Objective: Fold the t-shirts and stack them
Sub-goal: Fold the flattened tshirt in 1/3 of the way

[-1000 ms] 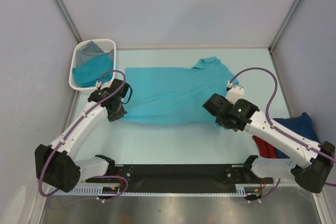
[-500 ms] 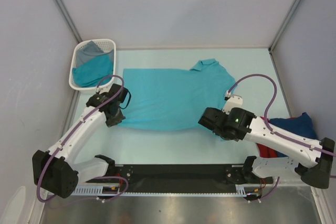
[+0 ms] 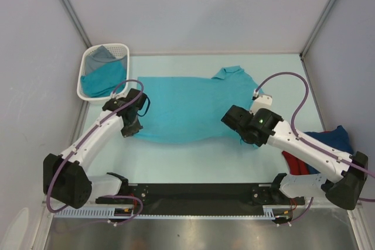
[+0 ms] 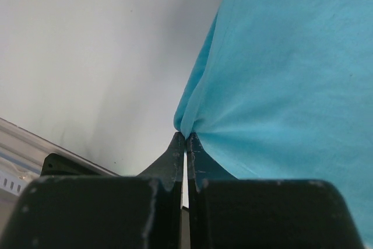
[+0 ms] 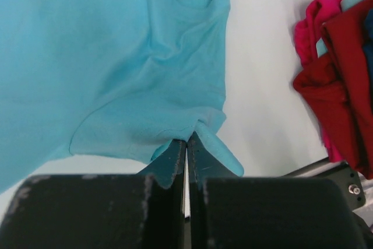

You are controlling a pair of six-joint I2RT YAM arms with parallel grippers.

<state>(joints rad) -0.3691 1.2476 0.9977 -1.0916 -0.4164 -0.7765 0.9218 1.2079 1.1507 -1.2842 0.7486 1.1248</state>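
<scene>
Where it stands, the basket [image 3: 81,80] holds teal cloth [image 3: 103,80] and grey cloth [image 3: 103,55].

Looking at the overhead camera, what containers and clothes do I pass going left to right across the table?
white basket → teal t-shirt → red t-shirt → navy t-shirt

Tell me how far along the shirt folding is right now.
Done: a red shirt and a navy shirt lie piled at the right edge; how neatly they are folded is unclear. In hand: the teal t-shirt lies spread, unfolded, with the left tool and right tool each shut on its near edge. Left: fold it, then the teal garment and grey garment in the basket.
</scene>
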